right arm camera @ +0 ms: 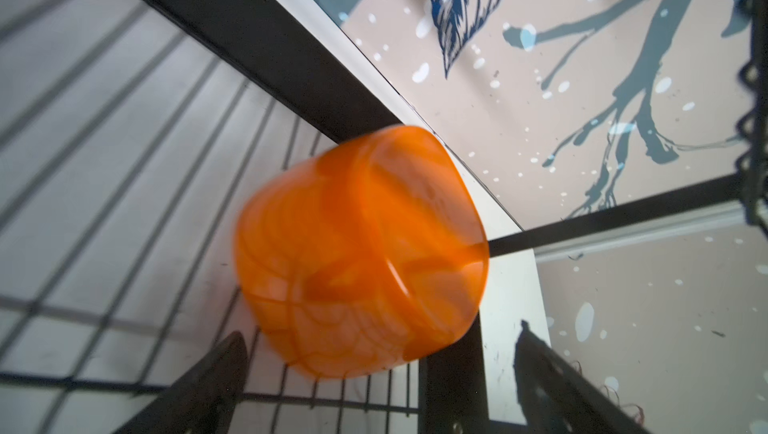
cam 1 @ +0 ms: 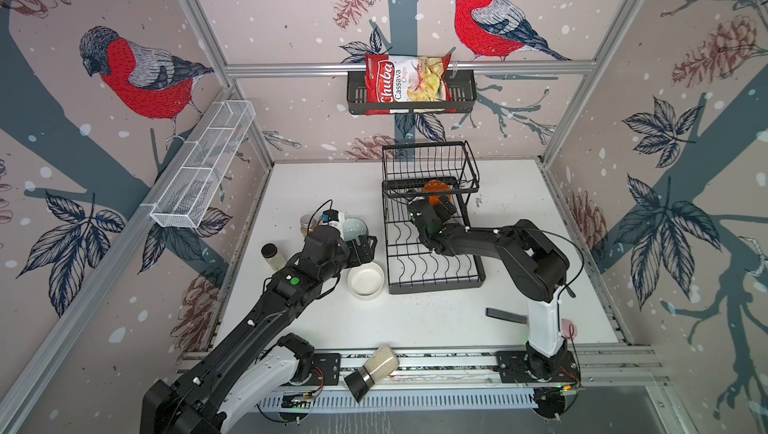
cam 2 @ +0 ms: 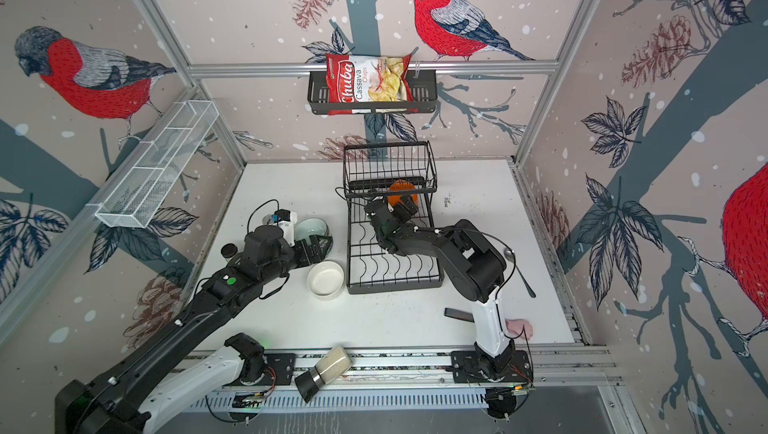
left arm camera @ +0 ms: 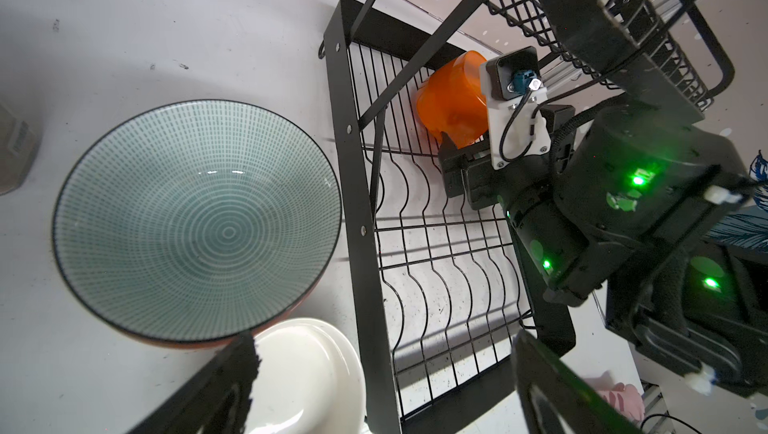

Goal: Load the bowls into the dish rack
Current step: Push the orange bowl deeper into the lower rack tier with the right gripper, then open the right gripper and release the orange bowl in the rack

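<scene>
- My right claw (right arm camera: 380,334) is spread as wide as it goes and grips nothing. It reaches into the dish rack (cam 1: 432,263), low under the raised basket tier.
- The orange bowl (right arm camera: 361,253) lies tipped on its side on the lower wires at the rack's far end, just past the right fingertips. It is blurred in the right wrist view, so I cannot tell whether a finger touches it.
- My left claw (left arm camera: 384,342) is also wide open and empty, hanging over the table (cam 1: 415,319) just beside the rack's left frame.
- The teal bowl (left arm camera: 195,220) sits upright on the table, close against that left frame and outside the rack.
- The white bowl (left arm camera: 307,369) sits upright on the table beside the rack's near left corner, below the left claw. I cannot tell whether it touches the teal bowl.
</scene>
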